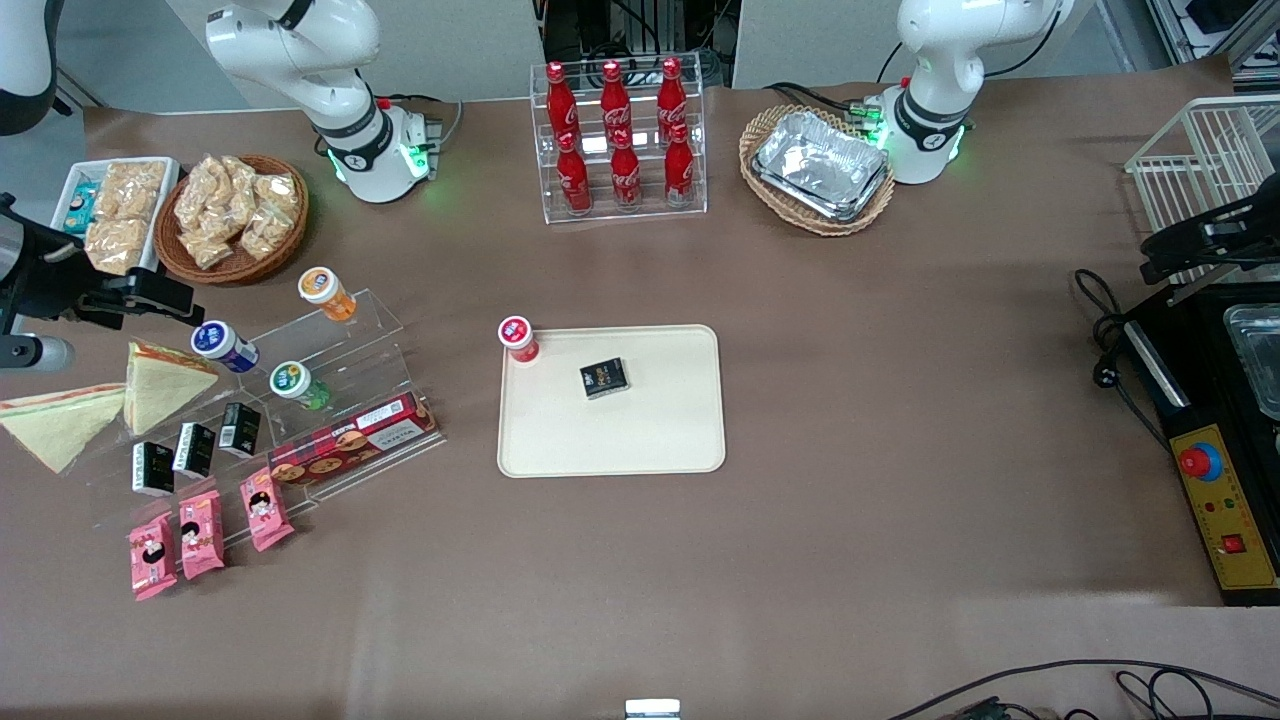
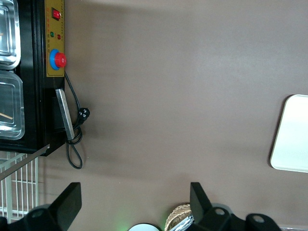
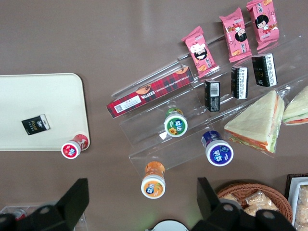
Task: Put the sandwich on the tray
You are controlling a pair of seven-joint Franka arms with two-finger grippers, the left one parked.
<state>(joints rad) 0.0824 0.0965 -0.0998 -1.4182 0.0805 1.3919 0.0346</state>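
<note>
**Sandwich apart from the spread fingers, tray holding two small items**

Between the two dark fingers (image 3: 72, 202) seen in the right wrist view, a wide gap is left and nothing is held; the gripper (image 3: 139, 204) is raised above the table near the acrylic display steps (image 3: 192, 130). Under the gap, an orange-capped jar (image 3: 153, 182) is seen lying on the steps. The sandwich (image 3: 255, 122), a wrapped triangular wedge with red-orange and green filling along its edge, is found off to one side of the fingers, clear of both and touched by neither. It lies at the working arm's end of the steps, just beside a blue-capped jar (image 3: 217, 150). A second sandwich (image 1: 60, 425) of the same kind is seen close beside it in the front view.

The tray (image 1: 650, 430) is set near the middle of the table, well apart from the sandwich and to the opposite flank of the fingers. A small black box (image 1: 604, 378) lies on it, and a red-capped jar (image 1: 518, 339) stands at its corner.
</note>
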